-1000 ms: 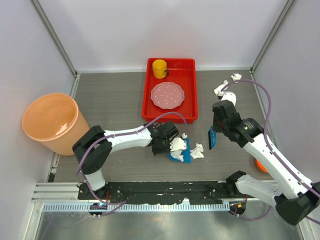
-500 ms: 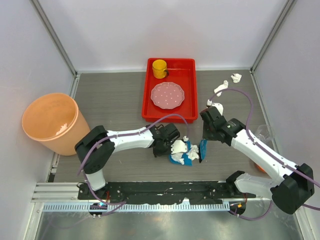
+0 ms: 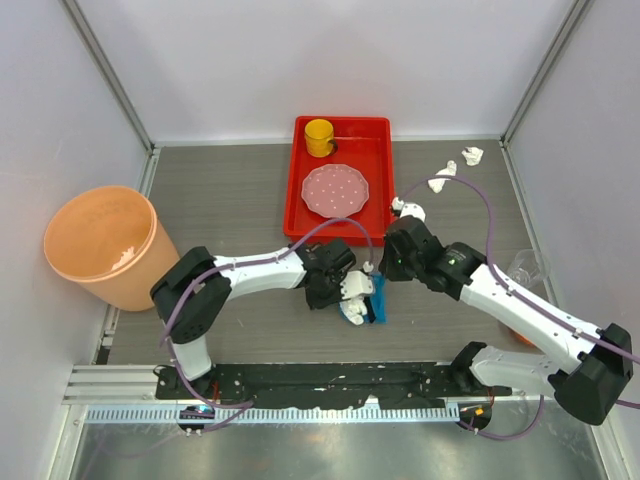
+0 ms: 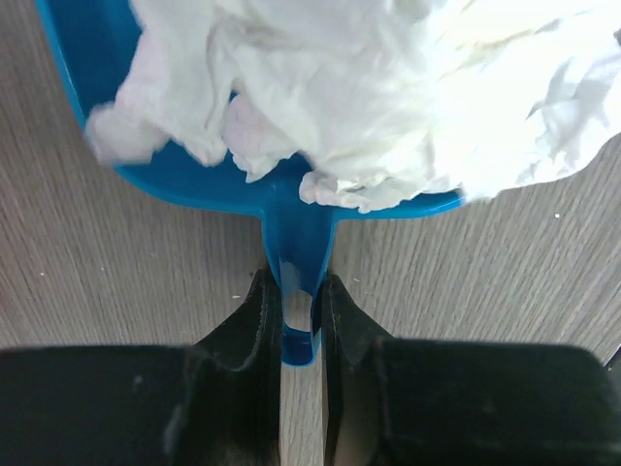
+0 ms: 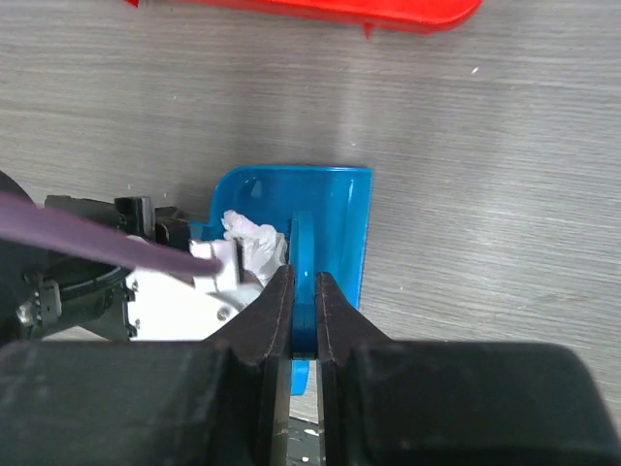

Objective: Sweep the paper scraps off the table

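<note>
My left gripper (image 3: 338, 288) is shut on the handle of a blue dustpan (image 4: 184, 170) lying flat on the table (image 3: 230, 200). Crumpled white paper scraps (image 4: 388, 87) fill the pan. My right gripper (image 3: 384, 278) is shut on a blue brush (image 5: 303, 254), which stands at the pan's open edge (image 5: 335, 209) against the paper (image 5: 254, 241). Two more paper scraps lie on the table at the back right: one (image 3: 472, 154) by the wall and one nearer.
A red tray (image 3: 390, 190) at the back centre holds a pink dotted plate (image 3: 335, 190) and a yellow cup (image 3: 319, 136). An orange bucket (image 3: 100, 245) stands at the left. Clear plastic (image 3: 528, 265) and an orange object (image 3: 520, 335) lie at the right edge.
My right arm has swung left with the brush and pushed a loose scrap into the dustpan. The left gripper has stayed on the pan's handle.
</note>
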